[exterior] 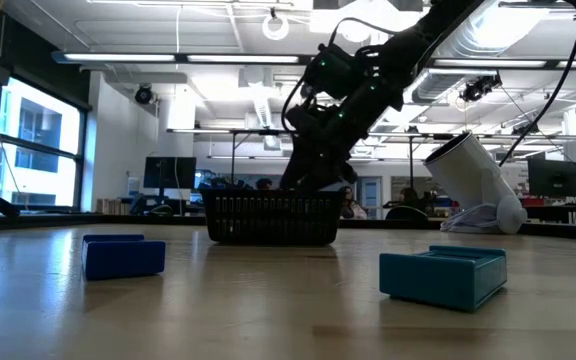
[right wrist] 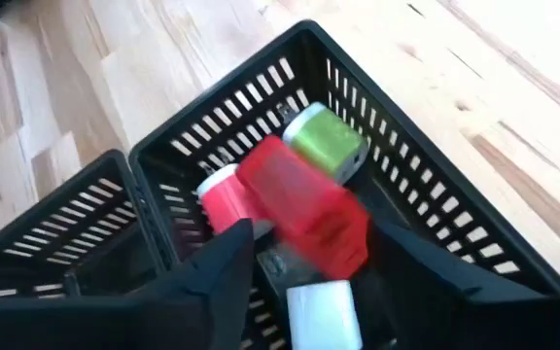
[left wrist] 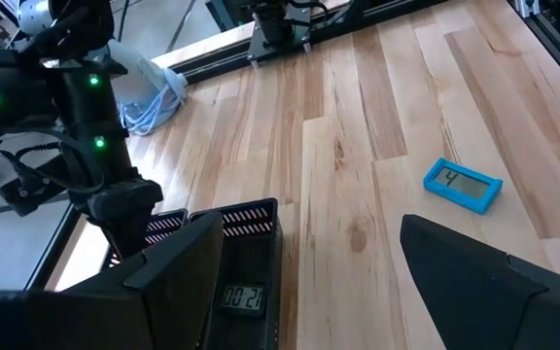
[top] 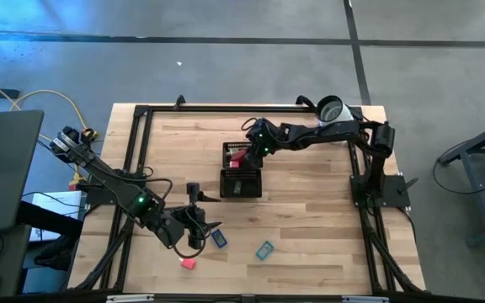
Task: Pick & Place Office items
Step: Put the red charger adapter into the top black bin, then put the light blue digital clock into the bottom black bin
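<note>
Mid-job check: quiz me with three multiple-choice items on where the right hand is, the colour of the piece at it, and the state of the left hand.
1. Where is the right hand?
A. Over the black two-compartment mesh tray
B. Beside the teal piece on the wood
C. Off the table

2. What colour is the small blocky piece at the right hand?
A. Yellow
B. Red
C. Teal

3. What state is the left hand in?
A. Shut on the blue piece
B. Shut on the tray's rim
C. Open and empty

Answers:
1. A: the high view puts the right hand above the black two-compartment mesh tray.
2. B: the right wrist view shows a red blocky piece just above the compartment.
3. C: in the left wrist view, the left hand has its fingers wide apart, with nothing held between them.
</note>
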Controlling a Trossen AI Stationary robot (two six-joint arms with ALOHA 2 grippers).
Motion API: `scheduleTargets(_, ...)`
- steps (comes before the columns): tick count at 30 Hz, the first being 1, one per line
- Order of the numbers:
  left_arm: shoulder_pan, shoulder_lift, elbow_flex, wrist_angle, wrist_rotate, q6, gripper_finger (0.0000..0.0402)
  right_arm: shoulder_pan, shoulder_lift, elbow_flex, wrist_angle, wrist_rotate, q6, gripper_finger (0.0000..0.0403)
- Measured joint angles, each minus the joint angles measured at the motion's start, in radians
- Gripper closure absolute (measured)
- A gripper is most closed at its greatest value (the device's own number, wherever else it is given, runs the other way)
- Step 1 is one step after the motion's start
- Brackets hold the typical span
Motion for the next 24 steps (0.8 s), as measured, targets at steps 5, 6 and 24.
scheduleTargets(5, 0.0, 0.0, 0.0, 0.0, 0.0, 0.0, 0.0096, -0.001, 0.0, 0.0, -0.007, 0.006, 0.0, 0.0178)
scheduleTargets(6, 0.0, 0.0, 0.0, 0.0, 0.0, 0.0, 0.0096, -0.001, 0.0, 0.0, -0.008, 0.006, 0.0, 0.0172)
scheduleTargets(24, 0.012, 0.0, 0.0, -0.001, 0.0, 0.008, 0.0096, 0.035, -0.029, 0.0, 0.059, -0.179, -0.051, 0.0093)
